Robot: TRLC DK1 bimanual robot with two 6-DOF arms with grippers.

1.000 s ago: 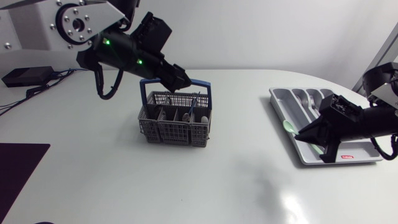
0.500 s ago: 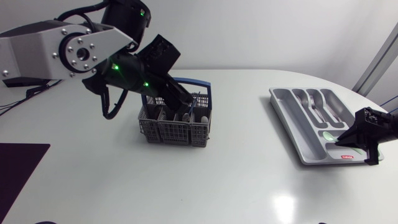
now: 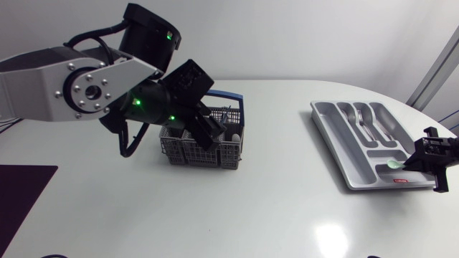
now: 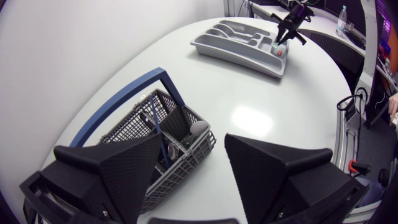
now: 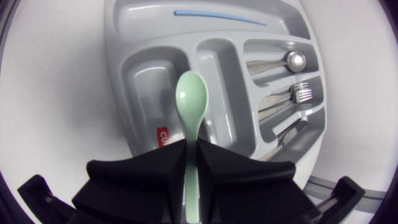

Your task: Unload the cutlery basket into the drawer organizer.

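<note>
Head view: organizer [image 3: 336, 152] part filled; our right gripper [image 3: 412, 163] pinches a spoon [image 3: 394, 166] over it, left gripper [image 4: 194, 143] gapes above the unemptied basket [image 3: 215, 153]

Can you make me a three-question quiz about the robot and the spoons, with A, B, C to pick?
1. What colour is the basket's handle? A red, B blue, C yellow.
2. How is the left tool? A open, B shut on a fork, C shut on the handle.
3. Where is the green spoon? A in the basket, B in the right tool, C in the left tool.
Answers: B, its arch is blue; A, it stands wide apart, holding nothing; B, that tool pinches its stem over the organizer.
</note>
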